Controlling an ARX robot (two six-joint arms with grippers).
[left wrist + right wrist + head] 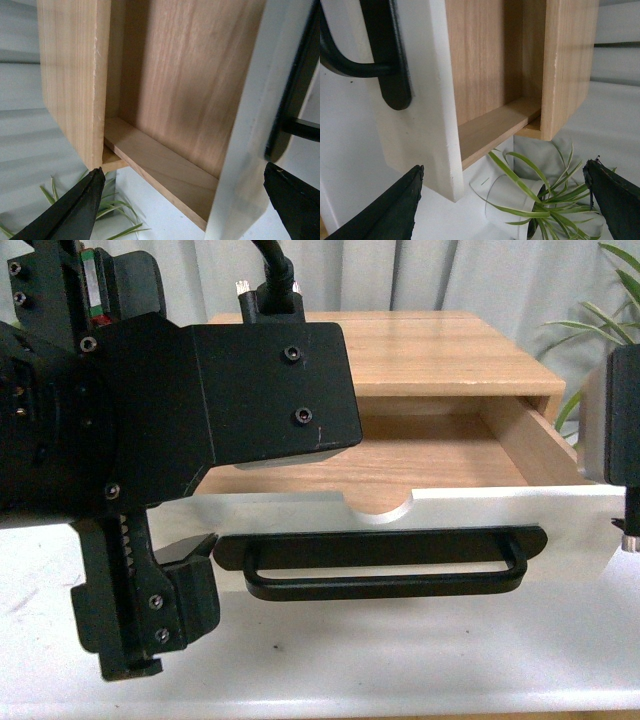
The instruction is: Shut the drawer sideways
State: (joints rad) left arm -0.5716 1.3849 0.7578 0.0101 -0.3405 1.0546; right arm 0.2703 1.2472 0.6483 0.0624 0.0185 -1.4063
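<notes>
The drawer [480, 510] stands pulled out of a light wood cabinet [440, 350]. Its white front carries a long black bar handle [380, 585] and a half-round notch [380, 508]. My left arm fills the left foreground of the front view and hides the drawer's left end. In the left wrist view the left gripper [182, 172] is open, one finger [75, 210] on the cabinet side and the other on the handle [295, 100] side of the white front [250, 125]. The right gripper [504, 167] is open too, by the drawer's end [425, 100], touching nothing.
A potted plant [540, 200] with long green leaves in a white pot stands close to the drawer's right end, also seen as the plant [600, 330] at the far right. The cabinet rests on a white tabletop [400, 660]. A pale curtain hangs behind.
</notes>
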